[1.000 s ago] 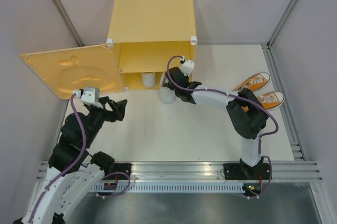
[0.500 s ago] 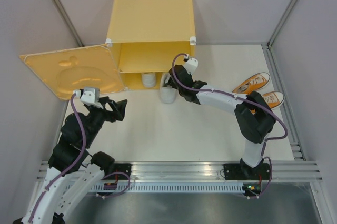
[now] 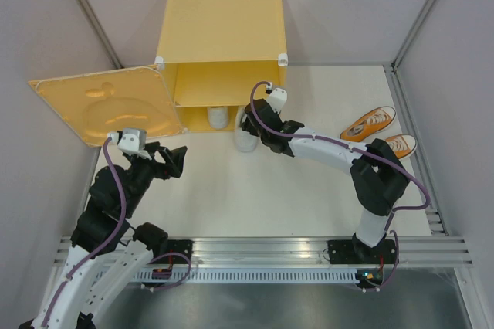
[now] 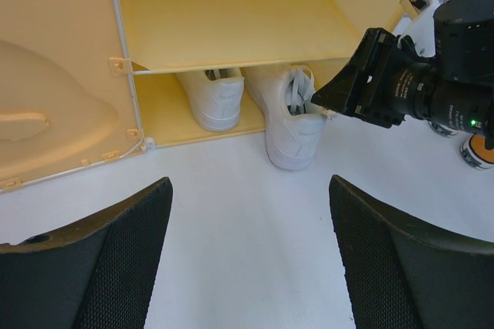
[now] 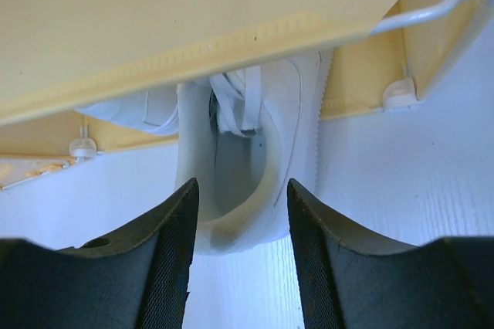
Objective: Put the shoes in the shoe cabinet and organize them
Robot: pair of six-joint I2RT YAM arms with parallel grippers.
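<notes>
- The right gripper (image 5: 241, 187) hangs at the heel of a white sneaker (image 5: 297, 128), jaws apart, clamping nothing.
- That sneaker sits toe-first in the shoe cabinet's (image 3: 222, 24) lower compartment, its heel jutting onto the table (image 3: 255, 190), just beside the other white sneaker (image 4: 212, 97).
- The left gripper (image 4: 248, 182) is spread wide and holds nothing, near the open door (image 3: 104, 105).
- The orange sneakers (image 3: 369, 122) lie together by the table's right edge, well apart from the cabinet.
</notes>
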